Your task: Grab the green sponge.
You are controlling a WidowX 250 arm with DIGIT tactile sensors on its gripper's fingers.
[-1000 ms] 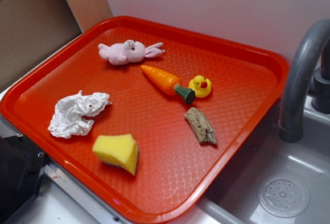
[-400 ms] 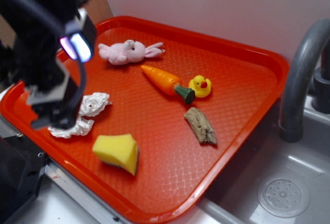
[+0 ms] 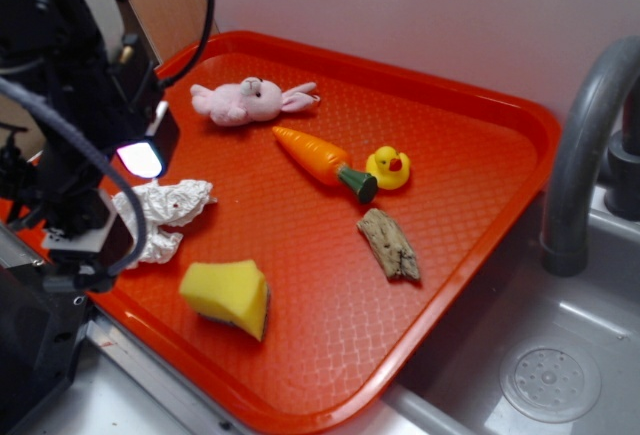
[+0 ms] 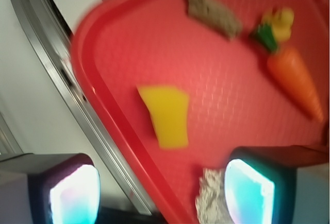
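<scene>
The gripper (image 4: 160,195) hangs above the left edge of the red tray (image 3: 480,115), its jaws spread wide and holding nothing. The green sponge (image 3: 227,295) lies flat near the tray's front edge, just beside the crumpled white paper (image 3: 165,213), apart from the fingers (image 4: 75,193).

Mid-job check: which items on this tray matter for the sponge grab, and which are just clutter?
For the job:
green sponge, near the tray's front edge
gripper, open, holding nothing

Just lying about:
crumpled white paper
pink plush bunny
toy carrot
rubber duck
piece of wood
red tray holds them all
</scene>
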